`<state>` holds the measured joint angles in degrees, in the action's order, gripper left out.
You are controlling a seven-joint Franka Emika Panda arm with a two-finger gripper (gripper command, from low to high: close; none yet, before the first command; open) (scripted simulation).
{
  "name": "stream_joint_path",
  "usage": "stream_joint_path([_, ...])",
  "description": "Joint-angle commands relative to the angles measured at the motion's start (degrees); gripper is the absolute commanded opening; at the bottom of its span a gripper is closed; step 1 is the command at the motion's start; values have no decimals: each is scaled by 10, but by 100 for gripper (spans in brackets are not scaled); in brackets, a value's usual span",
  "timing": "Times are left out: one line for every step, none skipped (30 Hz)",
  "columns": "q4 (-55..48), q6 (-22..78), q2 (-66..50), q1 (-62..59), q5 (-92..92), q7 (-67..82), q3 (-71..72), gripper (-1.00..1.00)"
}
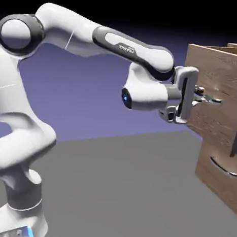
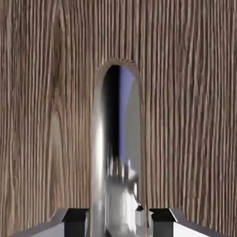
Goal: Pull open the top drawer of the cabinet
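We see the top drawer (image 1: pixel 217 94), a wood-grain brown front with a thin curved silver handle (image 1: pixel 210 100), directly ahead of our fingers and standing out from the cabinet (image 1: pixel 227 177). Its open top shows only wooden walls; we cannot tell what is inside. The lower drawer (image 1: pixel 218 173) sits flush beneath our fingers. Our arm reaches level, and the gripper (image 1: pixel 200 97) is clamped on that handle, which in the hand view runs between the fingertips (image 2: pixel 75 218).
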<state>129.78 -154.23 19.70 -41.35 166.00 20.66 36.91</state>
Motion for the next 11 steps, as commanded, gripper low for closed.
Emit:
stream_joint_path([20,2,21,13,-7,-14,-13,-100])
stream_joint_path([39,3,41,24,-14,-29,-25,-100])
stream_joint_path([43,2,42,45,-12,-21,-44,-100])
stream_joint_path([41,0,35,65,-6,-6,-64,-100])
stream_joint_path([43,-3,33,86,-1,6,-83,-100])
stream_joint_path([51,-5,39,107,0,12,-103,-100])
stream_joint_path([66,-7,53,128,-2,13,-122,-100])
stream_joint_path([66,-7,53,128,-2,13,-122,100])
stream_joint_path([66,-7,53,128,-2,13,-122,100])
stream_joint_path([84,-8,74,135,-9,2,-129,100])
stream_joint_path([101,-10,95,143,-16,-9,-136,100])
